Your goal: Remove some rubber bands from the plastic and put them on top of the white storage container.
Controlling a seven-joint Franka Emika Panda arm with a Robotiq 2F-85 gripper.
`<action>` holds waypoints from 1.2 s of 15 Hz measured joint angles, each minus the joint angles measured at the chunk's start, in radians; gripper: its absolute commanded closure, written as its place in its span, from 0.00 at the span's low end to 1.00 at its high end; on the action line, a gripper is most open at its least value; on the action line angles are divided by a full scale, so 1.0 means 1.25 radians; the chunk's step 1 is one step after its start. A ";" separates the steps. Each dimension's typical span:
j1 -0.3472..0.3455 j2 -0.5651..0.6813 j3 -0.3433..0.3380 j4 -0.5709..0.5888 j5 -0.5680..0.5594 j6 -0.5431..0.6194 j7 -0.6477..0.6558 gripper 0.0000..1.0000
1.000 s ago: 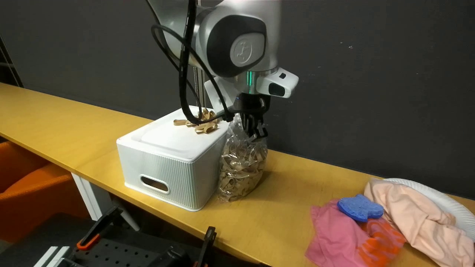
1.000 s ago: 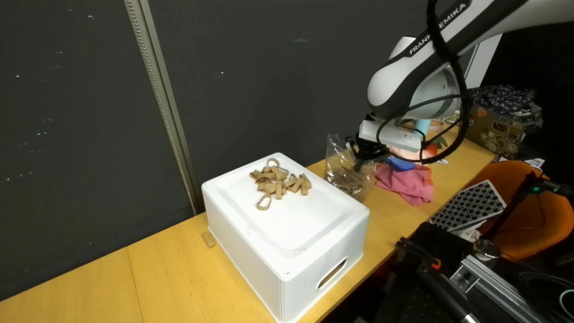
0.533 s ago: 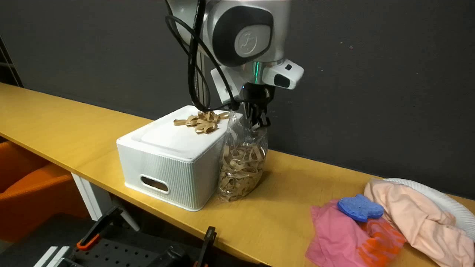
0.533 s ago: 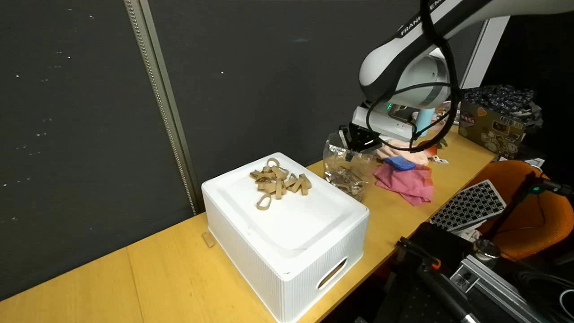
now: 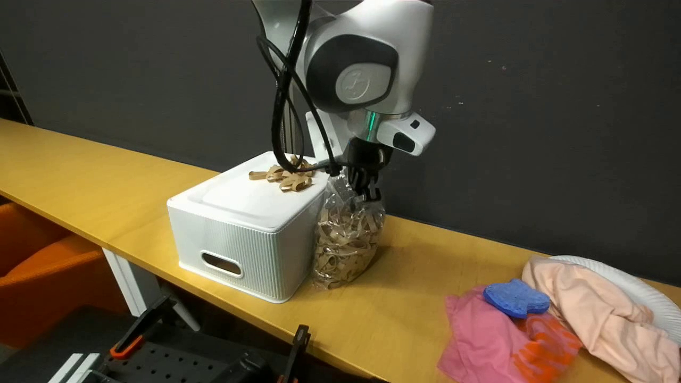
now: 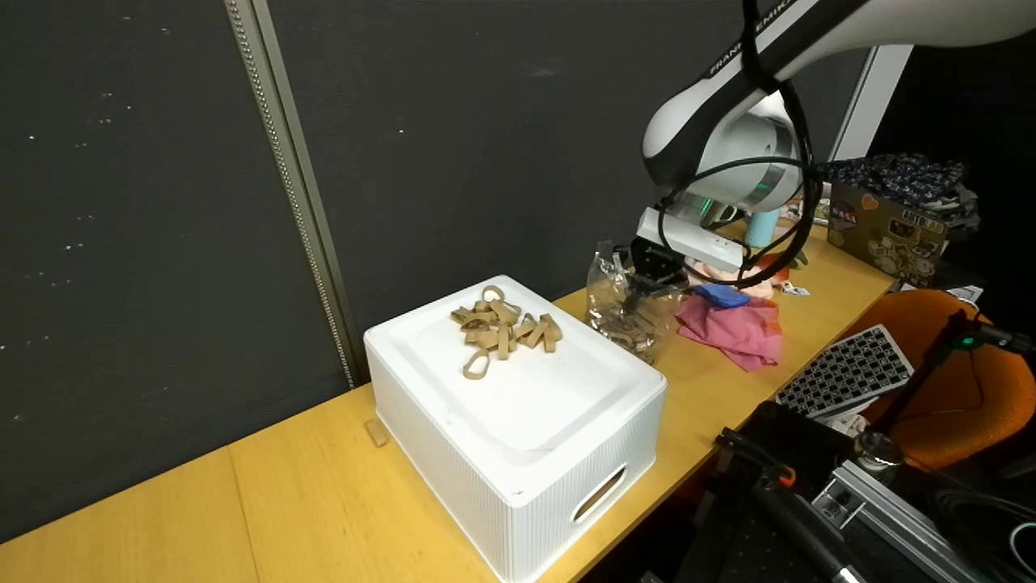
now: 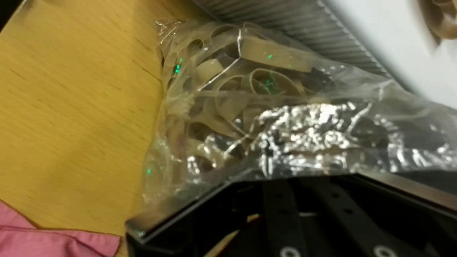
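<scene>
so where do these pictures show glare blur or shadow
Wrist view: bright white glints and green specks on the plastic bag; the white lid and the rubber bands on it are blurred. In an exterior view: a soft shadow on the table beside the bag.

Wrist view: storage container (image 7: 400, 53), two o'clock, blurred, cut off; rubber bands (image 7: 442, 23) on it likewise. Pink cloth (image 7: 53, 241), eight o'clock, cut off. In exterior view: gripper (image 6: 631, 285), near the centre, partly hidden by plastic bag (image 6: 611, 312).
</scene>
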 measured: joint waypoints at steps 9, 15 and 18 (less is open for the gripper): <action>-0.012 0.017 -0.007 0.012 -0.004 -0.032 0.007 0.17; 0.004 0.086 -0.007 0.032 -0.020 -0.029 0.029 0.00; 0.013 0.124 -0.007 0.045 -0.040 -0.029 0.050 0.00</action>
